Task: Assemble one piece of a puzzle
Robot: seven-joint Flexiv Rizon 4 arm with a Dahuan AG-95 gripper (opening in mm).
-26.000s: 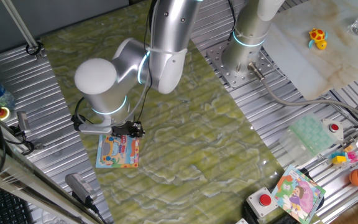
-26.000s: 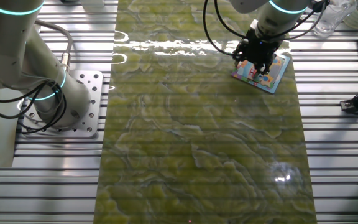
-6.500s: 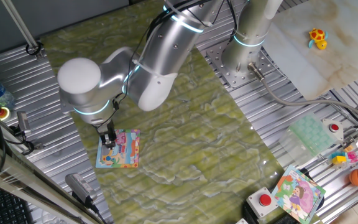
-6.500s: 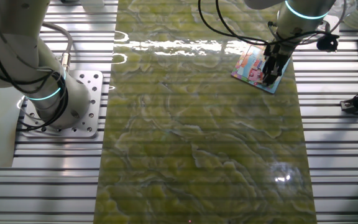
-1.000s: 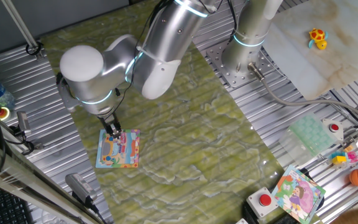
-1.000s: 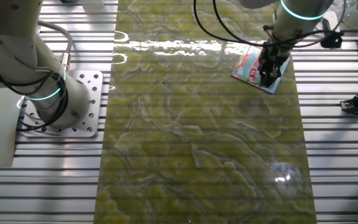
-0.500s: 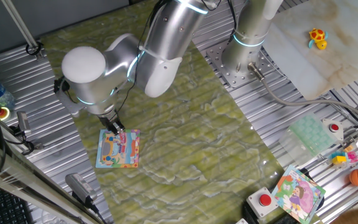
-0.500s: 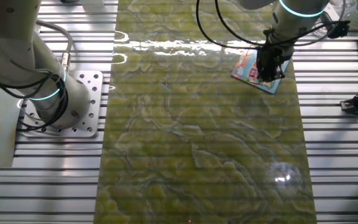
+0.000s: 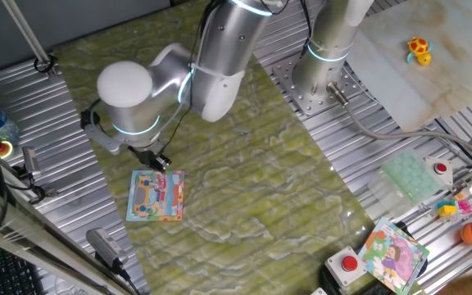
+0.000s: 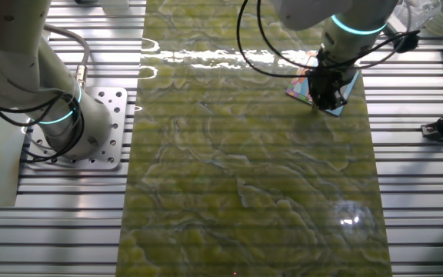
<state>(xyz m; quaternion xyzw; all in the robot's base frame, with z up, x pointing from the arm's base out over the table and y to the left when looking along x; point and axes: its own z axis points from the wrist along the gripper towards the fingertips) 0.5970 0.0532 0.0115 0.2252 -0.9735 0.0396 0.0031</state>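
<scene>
Moved off the puzzle [image 9: 156, 196] since a second ago, the gripper [image 9: 156, 159] now hangs just past its far edge, jaws too small to read. No loose piece shows; it looks seated in the board, near the desk's front-left corner.

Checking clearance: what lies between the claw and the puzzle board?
Nothing: one fixed view shows the claw right at the puzzle's far edge.
</scene>
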